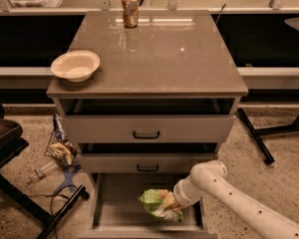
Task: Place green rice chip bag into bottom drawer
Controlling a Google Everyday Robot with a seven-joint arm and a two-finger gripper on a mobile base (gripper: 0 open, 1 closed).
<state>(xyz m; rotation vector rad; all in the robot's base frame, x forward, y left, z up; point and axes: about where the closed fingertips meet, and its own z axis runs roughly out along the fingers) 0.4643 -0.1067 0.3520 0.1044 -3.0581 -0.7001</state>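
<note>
The white arm [234,200] is extended in from the lower right and bent at its joint just below the middle drawer [114,163]. The gripper [170,203] is held low over the open bottom drawer [114,209]. The green rice chip bag [152,202] is pinched at its right edge between the fingers and sits crumpled just left of them, over the drawer's right half. No lettering can be read on the bag, nor on the can [130,10] standing far beyond the fingers.

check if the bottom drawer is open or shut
Open: the bottom drawer is pulled out, its tray exposed, with the gripper and green rice chip bag over it.
</note>
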